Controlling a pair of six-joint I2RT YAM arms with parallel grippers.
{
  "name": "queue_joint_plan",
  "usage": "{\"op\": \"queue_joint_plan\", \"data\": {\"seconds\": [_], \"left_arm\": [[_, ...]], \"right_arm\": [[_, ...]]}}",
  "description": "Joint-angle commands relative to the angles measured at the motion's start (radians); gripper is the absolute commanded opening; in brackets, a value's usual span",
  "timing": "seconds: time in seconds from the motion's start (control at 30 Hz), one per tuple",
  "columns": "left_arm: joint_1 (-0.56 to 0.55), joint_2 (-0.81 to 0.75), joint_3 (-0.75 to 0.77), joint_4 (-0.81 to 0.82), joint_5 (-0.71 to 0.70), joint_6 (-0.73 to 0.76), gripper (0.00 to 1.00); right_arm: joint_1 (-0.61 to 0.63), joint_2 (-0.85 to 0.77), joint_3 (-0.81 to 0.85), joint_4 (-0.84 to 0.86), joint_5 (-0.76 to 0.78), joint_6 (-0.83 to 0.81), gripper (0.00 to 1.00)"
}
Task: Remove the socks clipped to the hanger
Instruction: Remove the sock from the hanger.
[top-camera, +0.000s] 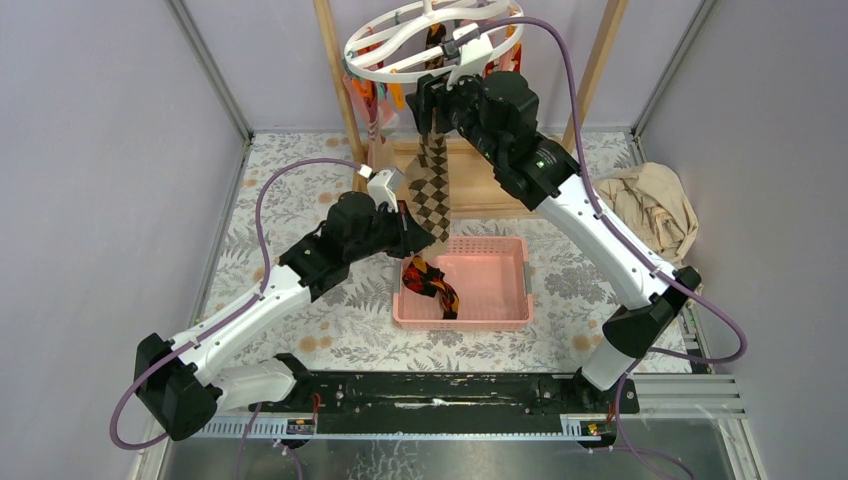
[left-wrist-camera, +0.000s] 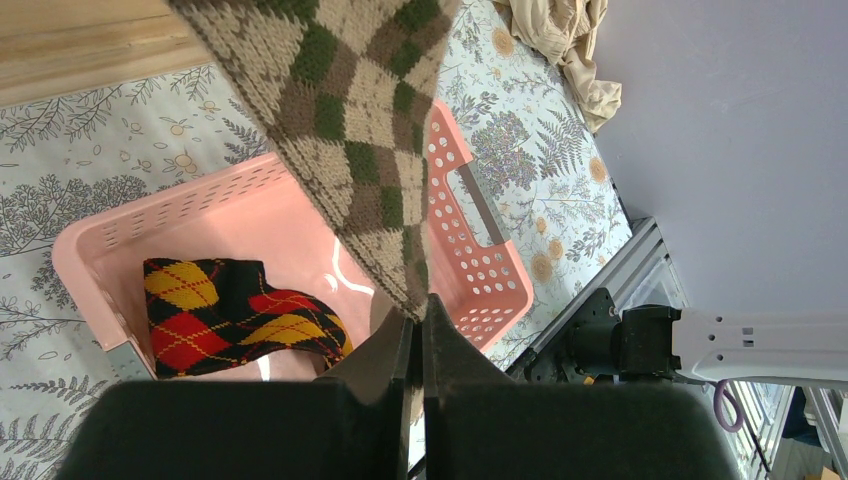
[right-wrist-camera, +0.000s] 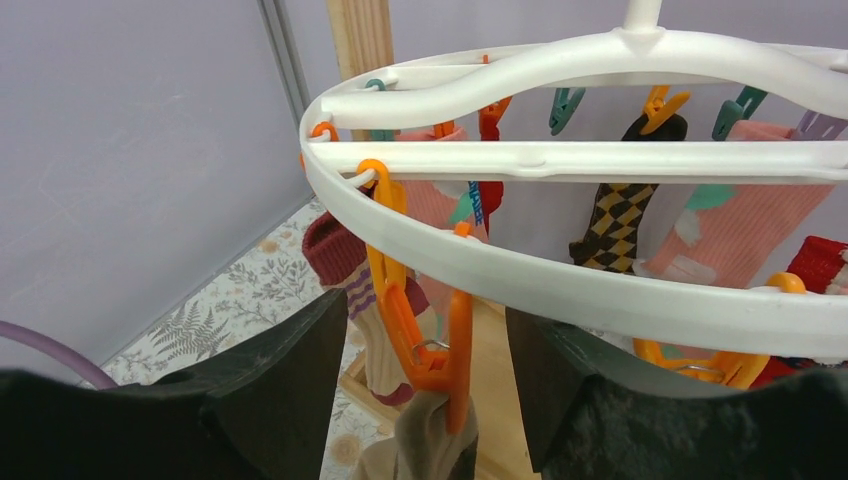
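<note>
Left gripper (left-wrist-camera: 420, 305): clamped on lower tip of brown checked sock (left-wrist-camera: 350, 130). Right gripper (right-wrist-camera: 428, 330): jaws apart, flanking orange clip (right-wrist-camera: 432, 350) that pinched sock's top. Sock hung lengthwise, near vertical, from white hanger (right-wrist-camera: 560, 285) to above far-left corner of pink basket (top-camera: 500, 270). Table (top-camera: 330, 330): floral cloth. Lilac walls (top-camera: 100, 150). Red-yellow argyle sock (top-camera: 430, 288) lay in basket

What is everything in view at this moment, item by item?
hanger: one, white, between the wooden posts
orange clip: one, on hanger rim, holding checked sock's top
checked sock: one, brown-tan, hanging from that clip
other socks: several, pink, red, maroon; clipped to hanger
argyle sock: one, black-red-yellow, in basket
basket: one, pink, middle of the table
cloth: one, beige, table's right side
left gripper: shut on checked sock's lower end
right gripper: open, astride orange clip
</note>
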Motion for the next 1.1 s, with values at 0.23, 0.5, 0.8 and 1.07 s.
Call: {"op": "queue_joint_plan", "data": {"seconds": [0.23, 0.5, 0.8, 1.07], "left_arm": [[0.003, -0.014, 0.022, -0.015, -0.014, 0.012, 0.05], [0.003, -0.008, 0.028, -0.02, -0.013, 0.015, 0.05], [0.004, -0.007, 0.025, -0.025, -0.022, 0.019, 0.05], [0.003, -0.005, 0.025, -0.02, -0.029, 0.013, 0.05]], "right_arm": [[0.014, 0.042, 0.108, 0.006, 0.108, -0.036, 0.63], [0.014, 0.055, 0.121, 0.015, 0.125, -0.044, 0.54], [0.014, 0.031, 0.088, 0.042, 0.121, -0.049, 0.54], [0.014, 0.01, 0.088, 0.018, 0.164, -0.05, 0.64]]}}
